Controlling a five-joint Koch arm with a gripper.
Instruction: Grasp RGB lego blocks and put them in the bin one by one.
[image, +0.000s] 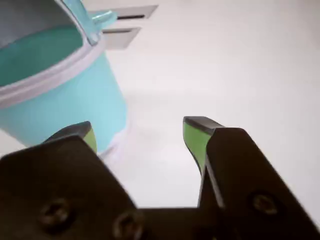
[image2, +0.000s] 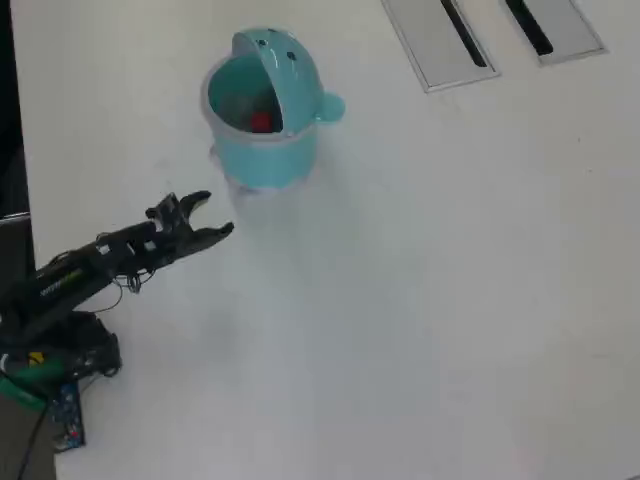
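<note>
The light teal bin (image2: 268, 160) stands at the upper left of the overhead view with its lid (image2: 275, 55) flipped up. A red lego block (image2: 262, 122) lies inside it. In the wrist view the bin (image: 65, 100) fills the upper left, close to my left finger. My gripper (image2: 214, 214) sits just below and left of the bin in the overhead view. It is open with nothing between its green-padded fingers (image: 192, 137). In the wrist view the gripper (image: 140, 131) frames bare white table. The other lego blocks are out of view.
Two flat grey slotted panels (image2: 440, 40) (image2: 555, 25) lie at the table's far edge, right of the bin. The white table (image2: 420, 300) stretches to the right and toward the front. The arm's base (image2: 50, 370) sits at the left edge.
</note>
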